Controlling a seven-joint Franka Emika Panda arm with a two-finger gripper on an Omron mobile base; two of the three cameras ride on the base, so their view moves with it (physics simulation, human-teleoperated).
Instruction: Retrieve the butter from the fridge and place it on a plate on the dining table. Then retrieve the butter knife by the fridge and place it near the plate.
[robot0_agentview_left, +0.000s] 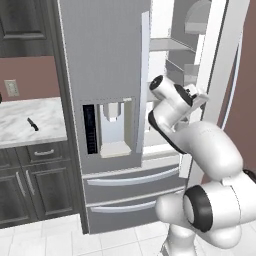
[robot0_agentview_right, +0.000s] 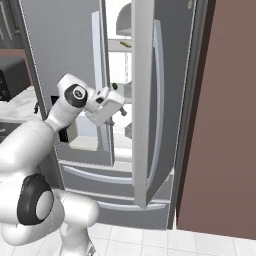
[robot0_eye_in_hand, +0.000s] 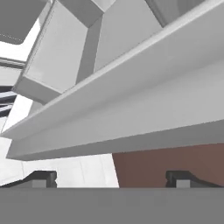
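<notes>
Kitchen — fridge (robot0_agentview_left: 107, 100), marble counter (robot0_agentview_left: 30, 125), cabinets (robot0_agentview_left: 30, 182)

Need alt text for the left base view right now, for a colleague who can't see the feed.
The white arm reaches its gripper into the gap of the fridge, whose right door stands open while the left door with the water dispenser is shut. To the left, the butter knife lies on a marble counter above dark cabinets.

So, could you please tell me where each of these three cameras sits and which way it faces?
Left base view: behind the arm's left, facing the fridge, butter knife on the counter; arm lower right.
Right base view: behind its right, facing the same fridge's open door; arm lower left, gripper.
Hand view: on the hand, close against the fridge door; open fingertips below.
</notes>
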